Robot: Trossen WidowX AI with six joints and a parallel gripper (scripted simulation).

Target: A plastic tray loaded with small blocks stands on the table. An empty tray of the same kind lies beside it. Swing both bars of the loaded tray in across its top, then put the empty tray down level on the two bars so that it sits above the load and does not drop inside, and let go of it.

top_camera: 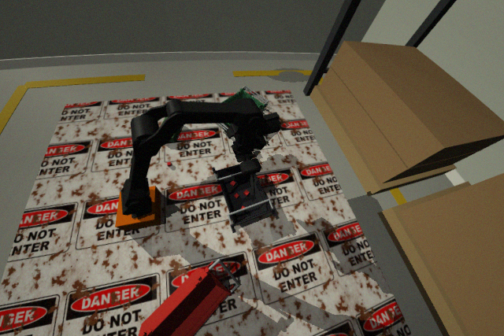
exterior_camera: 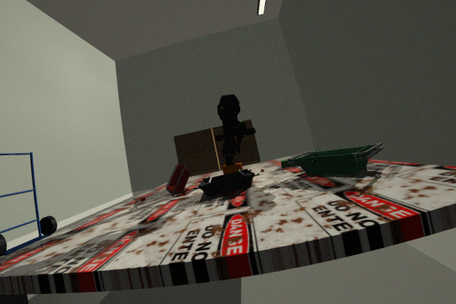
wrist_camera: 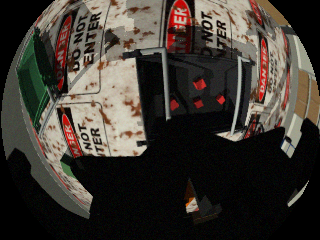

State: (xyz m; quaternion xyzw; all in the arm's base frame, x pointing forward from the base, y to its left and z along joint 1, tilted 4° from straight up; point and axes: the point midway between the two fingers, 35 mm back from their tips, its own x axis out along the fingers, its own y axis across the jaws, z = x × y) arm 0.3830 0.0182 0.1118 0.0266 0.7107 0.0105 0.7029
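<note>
Jaws (top_camera: 250, 167) (exterior_camera: 229, 154) shut narrow, above the black tray (top_camera: 249, 212) (exterior_camera: 228, 185) (wrist_camera: 150, 90), which stands on the desk (top_camera: 195, 238) (exterior_camera: 279, 216) (wrist_camera: 120, 80). 4 red blocks (top_camera: 246, 193) (wrist_camera: 199, 84) visible inside it. 2 grey bars (top_camera: 250, 207) (wrist_camera: 166, 85) run across its top, 1 near each end. Green tray (top_camera: 244, 96) (exterior_camera: 335, 162) (wrist_camera: 32, 80) and red tray (top_camera: 189, 300) (exterior_camera: 177, 179) sit well apart from it, the red 1 tilted.

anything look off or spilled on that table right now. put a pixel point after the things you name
Two things. A small red block (top_camera: 169, 164) (exterior_camera: 262, 170) lies loose on the table, outside the black tray (top_camera: 252, 190) (exterior_camera: 228, 184) (wrist_camera: 190, 72) that holds similar ones, so it may have spilled. The red tray (top_camera: 183, 304) (exterior_camera: 178, 179) looks tipped onto its side, while the black one stands upright.
</note>
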